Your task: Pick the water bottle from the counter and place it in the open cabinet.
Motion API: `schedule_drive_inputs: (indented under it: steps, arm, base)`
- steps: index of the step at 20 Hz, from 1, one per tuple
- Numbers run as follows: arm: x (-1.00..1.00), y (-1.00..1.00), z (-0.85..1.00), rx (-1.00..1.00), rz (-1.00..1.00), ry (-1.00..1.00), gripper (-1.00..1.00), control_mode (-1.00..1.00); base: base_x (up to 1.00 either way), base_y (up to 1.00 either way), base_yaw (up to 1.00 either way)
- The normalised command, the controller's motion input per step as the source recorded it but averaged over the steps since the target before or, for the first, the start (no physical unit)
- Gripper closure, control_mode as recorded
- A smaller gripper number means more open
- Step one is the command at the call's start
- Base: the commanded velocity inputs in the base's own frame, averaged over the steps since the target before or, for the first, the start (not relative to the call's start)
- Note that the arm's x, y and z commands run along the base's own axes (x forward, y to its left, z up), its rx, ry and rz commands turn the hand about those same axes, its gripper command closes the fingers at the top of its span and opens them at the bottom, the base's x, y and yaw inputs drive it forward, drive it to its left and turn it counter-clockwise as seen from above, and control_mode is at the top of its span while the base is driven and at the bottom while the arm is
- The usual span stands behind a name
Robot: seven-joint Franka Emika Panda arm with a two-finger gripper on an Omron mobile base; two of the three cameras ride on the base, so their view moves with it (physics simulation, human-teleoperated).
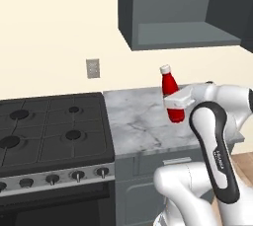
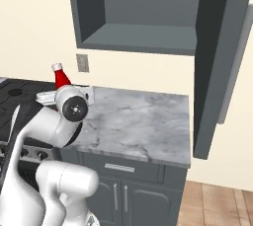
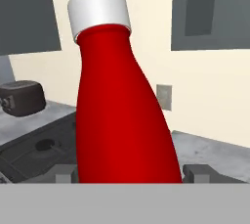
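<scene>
Currently, left to right as my left base camera has it:

1. Black stove (image 1: 52, 131), with burners on top and a row of knobs along its front edge, butting against the counter.
2. Wall outlet (image 1: 92, 68), a grey plate on the cream wall, above the seam between stove and counter.
3. Counter (image 1: 136, 121), a grey-white veined marble slab over dark grey base cabinets (image 2: 128, 190); a drawer handle shows beneath its front edge.
4. Water bottle (image 1: 171, 94), glossy red with a white cap, tilted slightly, near the back of the counter. Whether its base touches the marble or hangs just above it I cannot tell, though the base shows below my hand.
5. My pincer (image 1: 176, 102), pinching the water bottle about its lower body; in the hand view a dark fingertip (image 3: 65, 173) sits tight against each flank of the red body.
6. Open cabinet (image 1: 183, 10), dark grey-blue, mounted on the wall above the counter, up and to the right of the bottle, its grey shelf bare. In the right base view its door (image 2: 220, 67) stands swung out at the right.
</scene>
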Motion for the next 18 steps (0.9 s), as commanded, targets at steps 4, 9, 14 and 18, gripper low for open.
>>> schedule_drive_inputs:
  steps: [4,9,14,18]
  arm:
    - [0.00,0.08,0.20,-0.06,-0.35,0.05,1.00,-1.00]
    - [0.00,0.02,0.26,-0.01,-0.35,0.04,1.00,-1.00]
    - [0.00,-0.13,0.31,0.00,-0.31,0.05,1.00,-1.00]
    - [0.03,-0.19,0.31,0.00,-0.17,0.00,1.00,-1.00]
  base:
    - [0.00,0.00,0.00]
    - [0.00,0.00,0.00]
    - [0.00,0.00,0.00]
    - [0.00,0.00,0.00]
